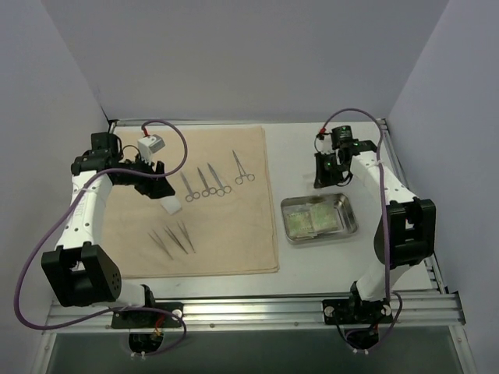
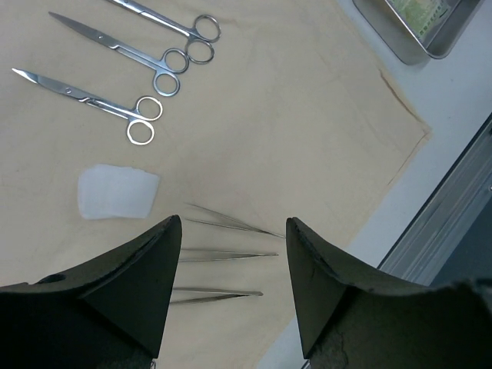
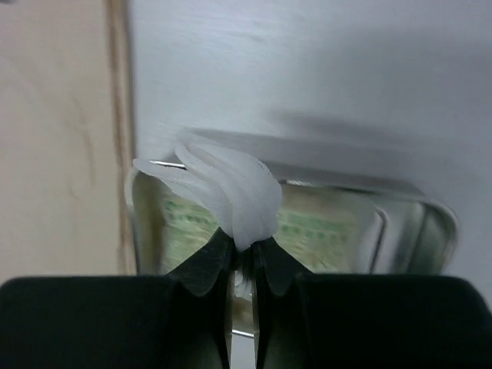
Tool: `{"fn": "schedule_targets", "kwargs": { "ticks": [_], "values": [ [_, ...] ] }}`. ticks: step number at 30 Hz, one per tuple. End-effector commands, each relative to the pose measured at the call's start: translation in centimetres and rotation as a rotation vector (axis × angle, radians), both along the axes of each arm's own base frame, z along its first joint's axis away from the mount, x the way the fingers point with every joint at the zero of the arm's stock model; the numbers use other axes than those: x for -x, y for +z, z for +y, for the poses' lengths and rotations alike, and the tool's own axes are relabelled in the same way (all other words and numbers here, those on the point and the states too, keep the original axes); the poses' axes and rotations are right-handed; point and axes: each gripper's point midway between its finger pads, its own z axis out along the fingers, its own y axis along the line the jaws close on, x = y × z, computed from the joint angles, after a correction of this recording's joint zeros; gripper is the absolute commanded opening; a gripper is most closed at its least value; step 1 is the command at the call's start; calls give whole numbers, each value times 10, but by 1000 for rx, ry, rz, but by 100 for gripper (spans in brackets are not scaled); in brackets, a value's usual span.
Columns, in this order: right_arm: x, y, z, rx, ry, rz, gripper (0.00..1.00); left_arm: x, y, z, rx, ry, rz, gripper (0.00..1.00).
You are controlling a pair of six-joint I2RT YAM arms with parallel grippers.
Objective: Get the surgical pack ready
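Right gripper (image 3: 244,247) is noted pinched on a gauze wad (image 3: 223,192) over the tray (image 3: 430,223) of packets (image 3: 323,227), left gripper (image 2: 233,231) spread above the tweezers (image 2: 227,255) on the cloth (image 2: 307,131); gathering is judged under way, and a straight descent onto one pair is called for.

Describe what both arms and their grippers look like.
Both arms match: the left arm and right arm have white links with black joint housings, each trailing a purple cable. The left gripper and right gripper have black, wedge-shaped fingers. No markings visible.
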Motion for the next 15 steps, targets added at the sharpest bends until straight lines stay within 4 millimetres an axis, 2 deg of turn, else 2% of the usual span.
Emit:
{"fn": "schedule_targets", "kwargs": {
  "ticks": [1,5,10,14,15],
  "values": [
    [44,-15,-57,148,-41,172,0,-14,-3,5,-28,20,-26,65],
    [59,-29,-99,267,-110,259,0,-16,-8,7,-41,18,-7,65],
    [60,-44,-118,292,-152,319,0,-18,-18,12,-66,22,7,65],
    [62,-59,-116,283,-133,389,0,-19,-22,12,-64,20,17,65],
    [63,-63,-121,306,-146,404,0,-20,-22,12,-64,23,18,65]
  ]
}}
